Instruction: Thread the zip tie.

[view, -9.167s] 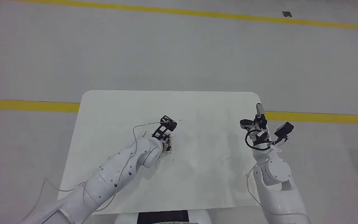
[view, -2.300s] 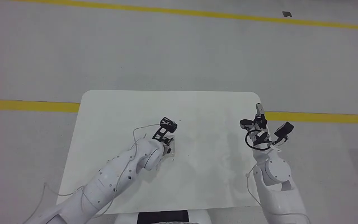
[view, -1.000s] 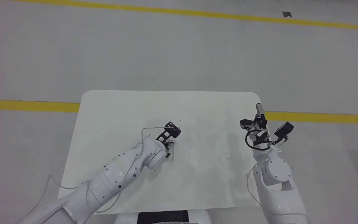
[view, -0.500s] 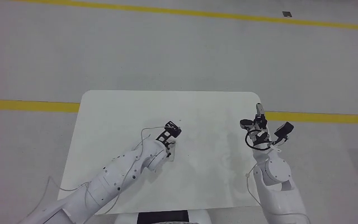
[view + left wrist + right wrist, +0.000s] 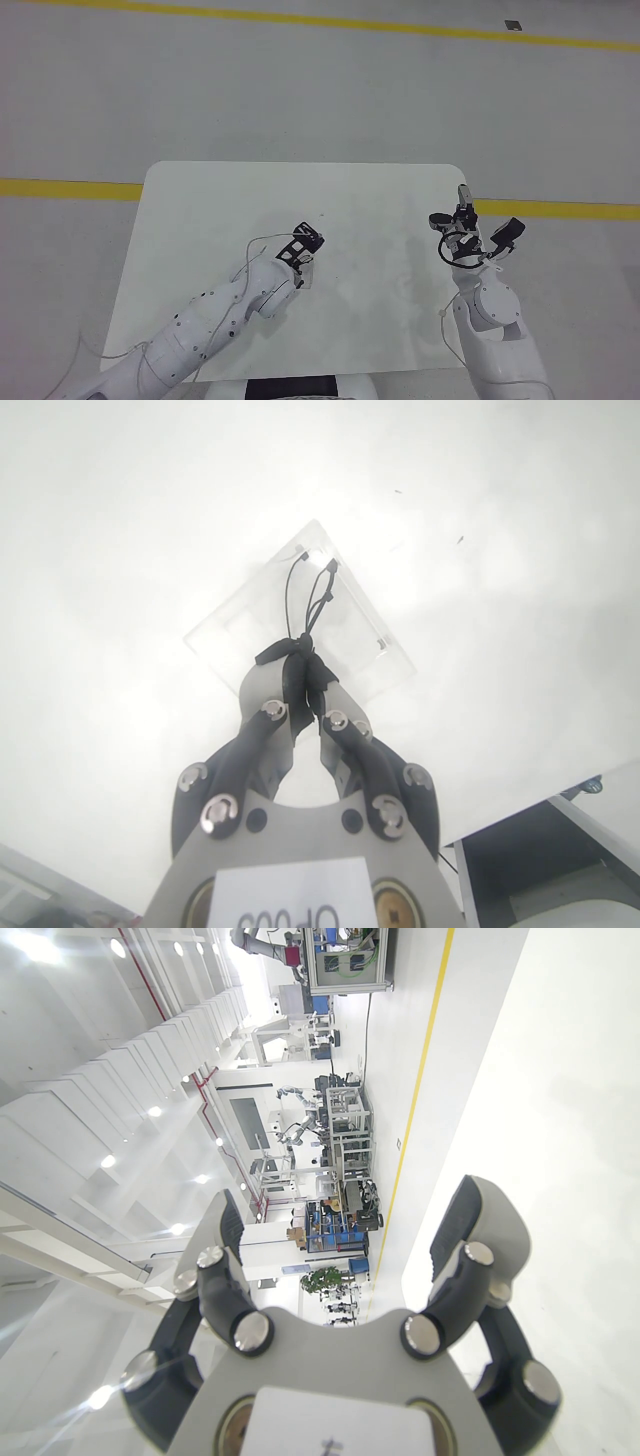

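A thin black zip tie (image 5: 304, 600) hangs from my left gripper (image 5: 302, 650), which is shut on it above a clear flat plate (image 5: 367, 635) on the white table. The tie's strands run down toward the plate's far corner. From above, the left gripper (image 5: 303, 243) sits over the middle of the table (image 5: 200, 220), and the plate is hard to make out beneath it. My right gripper (image 5: 350, 1223) stands open with nothing between its fingers, tilted up toward the room. It is raised at the table's right edge (image 5: 458, 225).
The white table has a rounded right edge next to the right arm. A yellow floor line (image 5: 560, 208) runs behind the table. A few dark specks (image 5: 459, 540) lie on the surface beyond the plate.
My left gripper has shifted slightly toward the near right over the last seconds, still holding the zip tie. The right arm has not moved.
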Tool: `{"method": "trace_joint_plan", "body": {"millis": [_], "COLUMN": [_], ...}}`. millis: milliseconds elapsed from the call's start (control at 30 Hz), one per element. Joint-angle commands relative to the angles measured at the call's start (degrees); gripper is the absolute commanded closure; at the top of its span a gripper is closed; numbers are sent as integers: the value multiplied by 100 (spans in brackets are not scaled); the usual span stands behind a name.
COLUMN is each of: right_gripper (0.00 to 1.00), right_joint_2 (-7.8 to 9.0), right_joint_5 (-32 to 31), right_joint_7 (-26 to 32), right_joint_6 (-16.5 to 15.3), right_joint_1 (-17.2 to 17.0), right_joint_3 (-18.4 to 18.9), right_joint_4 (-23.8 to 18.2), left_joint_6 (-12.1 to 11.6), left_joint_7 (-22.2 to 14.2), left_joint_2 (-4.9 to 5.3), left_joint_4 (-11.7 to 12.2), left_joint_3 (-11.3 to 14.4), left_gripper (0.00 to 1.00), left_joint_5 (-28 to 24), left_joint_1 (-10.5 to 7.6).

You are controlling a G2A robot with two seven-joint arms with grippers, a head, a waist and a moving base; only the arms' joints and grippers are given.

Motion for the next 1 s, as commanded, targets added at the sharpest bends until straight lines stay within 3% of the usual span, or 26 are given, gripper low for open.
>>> {"method": "trace_joint_plan", "body": {"millis": [0,533,733,833,967], "right_gripper": [0,0,0,0,0], "right_joint_2": [0,0,0,0,0], "right_joint_5": [0,0,0,0,0], "right_joint_7": [0,0,0,0,0], "right_joint_6": [0,0,0,0,0], "right_joint_1": [0,0,0,0,0], "right_joint_3": [0,0,0,0,0], "right_joint_4": [0,0,0,0,0], "left_joint_6": [-50,-52,-92,-197,-309], "left_joint_7": [6,-77,57,194,414], "left_joint_2": [16,87,105,113,100], "left_joint_4": [-94,-410,-508,-507,-324], "left_joint_3": [-34,-158,-204,-220,-200], "left_gripper": [100,100,100,100,100], "left_joint_5": [-38,123,120,76,13], "left_joint_1": [47,223,277,292,231]}}
